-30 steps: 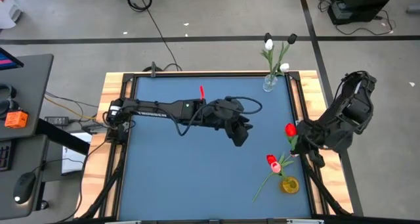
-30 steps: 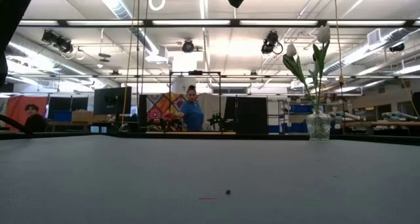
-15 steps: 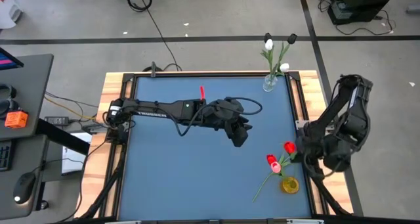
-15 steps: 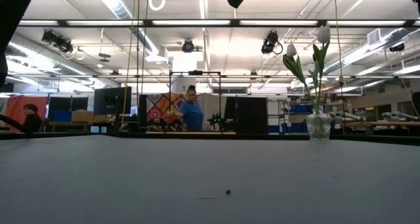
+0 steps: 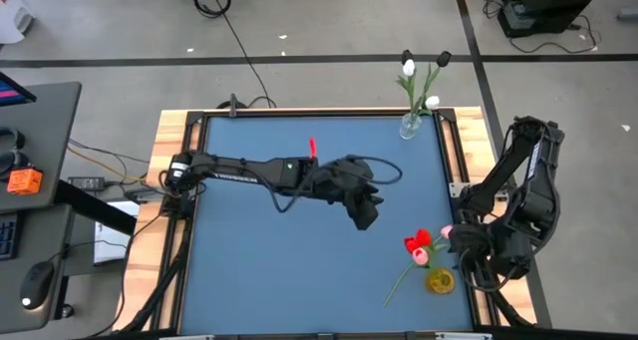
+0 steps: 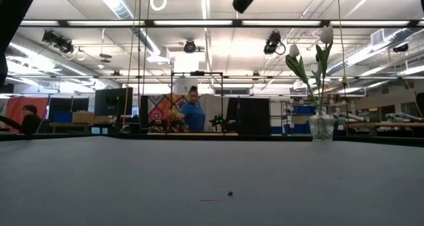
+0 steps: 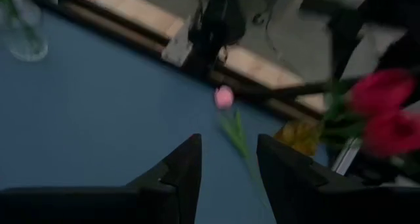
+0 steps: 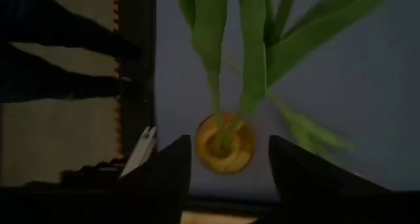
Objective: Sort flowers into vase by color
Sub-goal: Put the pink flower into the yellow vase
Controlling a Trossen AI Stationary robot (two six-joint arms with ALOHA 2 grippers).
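Your right gripper (image 8: 226, 159) hangs open over the amber vase (image 5: 440, 280) at the frame's lower right, where red and pink tulips (image 5: 419, 244) stand. Your left gripper (image 5: 365, 212) waits open mid-table (image 5: 259, 270). White tulips (image 5: 419, 66) fill the clear vase (image 5: 411, 126) upper right.

A black computer mouse (image 5: 36, 280) lies on the grey desk (image 5: 40, 121) at 8 o'clock of the high view — an orange box (image 5: 25, 180) sits at 9 o'clock. A black cable (image 5: 234, 36) crosses the floor at 11 o'clock. Behind the table, in the low view, a person in blue (image 6: 193, 113) stands — a dark monitor (image 6: 112, 101) at 9 o'clock.
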